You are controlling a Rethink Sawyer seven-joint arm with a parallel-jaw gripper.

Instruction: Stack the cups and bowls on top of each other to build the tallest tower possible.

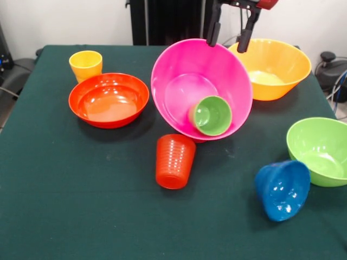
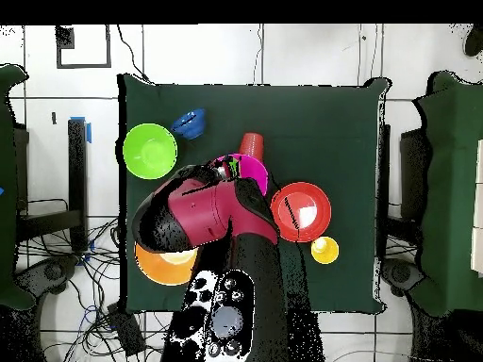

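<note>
The large pink bowl (image 1: 179,70) stands steeply tilted at mid-table, its opening towards the front camera. The light green cup (image 1: 211,115) lies on its side inside it. My gripper (image 1: 229,37) is open in the air above the bowl. The ribbed orange-red cup (image 1: 174,161) lies on its side just in front of the bowl. The yellow-orange bowl (image 1: 274,67) sits behind right. The red-orange bowl (image 1: 108,100) and the yellow cup (image 1: 85,65) are at the left. Small dark blue and magenta bowls are out of view.
A lime green bowl (image 1: 321,150) sits upright at the right edge, with a blue bowl (image 1: 282,189) on its side in front of it. In the overhead view my arm (image 2: 208,212) covers much of the pink bowl (image 2: 253,170) and the yellow-orange bowl (image 2: 165,269).
</note>
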